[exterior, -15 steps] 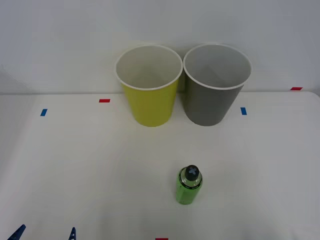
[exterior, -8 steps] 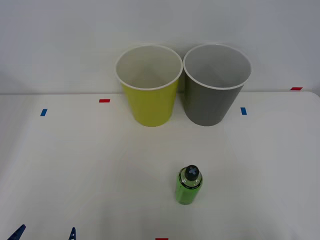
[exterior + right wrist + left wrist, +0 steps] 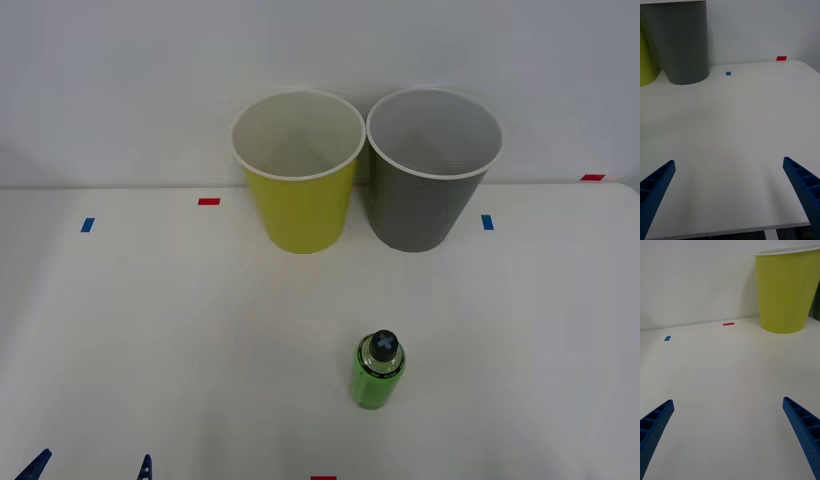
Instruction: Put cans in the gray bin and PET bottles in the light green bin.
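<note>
The light green bin (image 3: 298, 170) and the gray bin (image 3: 432, 170) stand side by side at the back of the white table, both upright with nothing visible inside. A small PET bottle (image 3: 378, 370) with a green wrap and black cap stands upright in front of them, nearer the table's front. Cans are out of view. My left gripper (image 3: 90, 470) hangs open low at the front left, far from the bottle; its wrist view faces the light green bin (image 3: 786, 292). My right gripper (image 3: 729, 162) is open over bare table, with the gray bin (image 3: 685, 45) ahead.
Small tape marks lie on the table: red (image 3: 208, 201) and blue (image 3: 87, 225) at the left, blue (image 3: 487, 222) and red (image 3: 592, 177) at the right, red (image 3: 323, 478) at the front edge. A white wall rises right behind the bins.
</note>
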